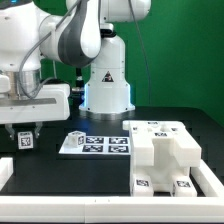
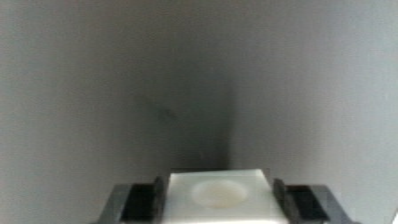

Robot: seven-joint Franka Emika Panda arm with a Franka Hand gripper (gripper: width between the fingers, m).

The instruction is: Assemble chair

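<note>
Chair [image 1: 165,152], a blocky white tagged structure at the exterior frame's lower right, marker board [image 1: 96,143] at centre just beside it, gripper [image 1: 25,133] at left edge clamped on a small tagged white piece [image 1: 26,142], wrist view, piece [image 2: 217,190] pinched between dark fingers [image 2: 128,200], blurred grey behind

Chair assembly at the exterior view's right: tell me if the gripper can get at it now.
Reach, probably yes; grasp, no. The gripper is shut on a small white part, so its jaws are full. Between it and the chair assembly lie only the flat marker board and a small white tagged piece.
</note>
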